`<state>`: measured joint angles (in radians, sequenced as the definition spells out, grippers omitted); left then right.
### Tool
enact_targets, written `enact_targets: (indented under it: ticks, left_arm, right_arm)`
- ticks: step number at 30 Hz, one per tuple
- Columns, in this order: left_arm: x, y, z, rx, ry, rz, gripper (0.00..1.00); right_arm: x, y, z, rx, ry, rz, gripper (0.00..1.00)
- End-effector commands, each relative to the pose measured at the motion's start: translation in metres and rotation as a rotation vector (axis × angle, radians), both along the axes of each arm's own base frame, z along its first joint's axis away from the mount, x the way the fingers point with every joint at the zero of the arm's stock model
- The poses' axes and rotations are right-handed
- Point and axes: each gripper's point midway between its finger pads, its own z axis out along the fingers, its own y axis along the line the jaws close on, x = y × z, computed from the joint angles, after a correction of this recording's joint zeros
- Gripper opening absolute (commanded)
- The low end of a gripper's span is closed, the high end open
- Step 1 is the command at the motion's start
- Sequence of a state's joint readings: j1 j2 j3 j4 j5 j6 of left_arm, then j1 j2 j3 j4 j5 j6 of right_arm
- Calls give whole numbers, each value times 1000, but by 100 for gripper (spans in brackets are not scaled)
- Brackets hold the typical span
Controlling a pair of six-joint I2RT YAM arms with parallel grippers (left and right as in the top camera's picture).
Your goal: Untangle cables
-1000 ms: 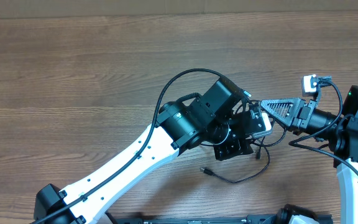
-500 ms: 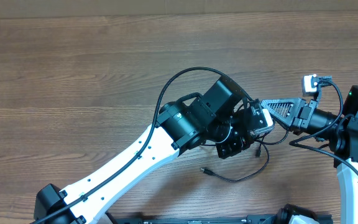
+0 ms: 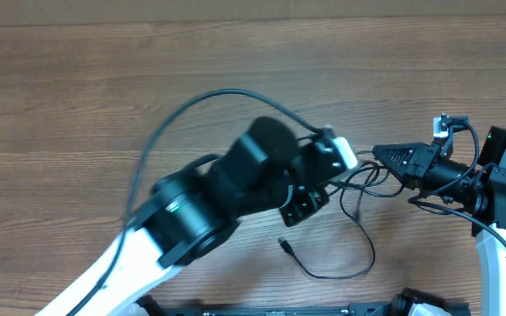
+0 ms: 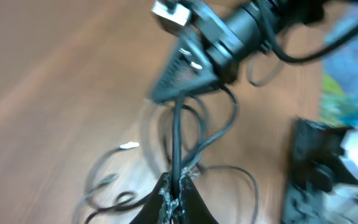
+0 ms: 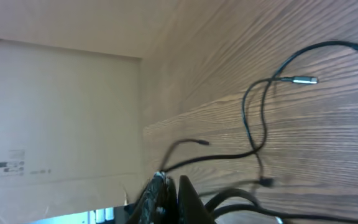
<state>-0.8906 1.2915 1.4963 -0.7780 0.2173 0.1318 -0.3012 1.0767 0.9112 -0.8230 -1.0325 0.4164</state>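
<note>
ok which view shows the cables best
Overhead: the cables show most fully, tangle to loose loop, though the left arm hides some. Right wrist shows a few strands sharply, with a silver plug; left wrist is blurred.

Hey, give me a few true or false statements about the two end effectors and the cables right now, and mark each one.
1. The left end effector and the right end effector are both shut on the cables. True.
2. The cables lie on a white tablecloth. False: they lie on a bare wooden table.
3. One plug lies loose on the table, apart from both end effectors. True.
4. The cables are laid out as separate straight strands. False: their loops cross one another between the two end effectors.
</note>
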Motion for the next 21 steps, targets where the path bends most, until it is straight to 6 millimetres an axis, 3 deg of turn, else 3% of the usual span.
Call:
enact_targets:
  ticks: [1,4,7,12,17,21]
  left_arm:
    - [22,31,26,-33,-69,238,4]
    - [35,53,37,-90,-49,425,4]
    - [53,93,45,-233,48,778,4]
    - [62,130,42,-460,214,1130,4]
    - [63,134,42,-731,421,1295,4]
    - [65,133,41,-790,473,1326,4]
  right_arm:
    - [4,-4,4,-43,-33,-9,4]
    - [4,-4,4,-45,-35,-8,4]
    - [4,-4,4,-44,-35,-8,4]
    - [3,-4,4,-43,-31,-8,4]
    - [3,-4,4,-43,-31,-8,4]
    - [3,-4,4,-44,-32,-8,4]
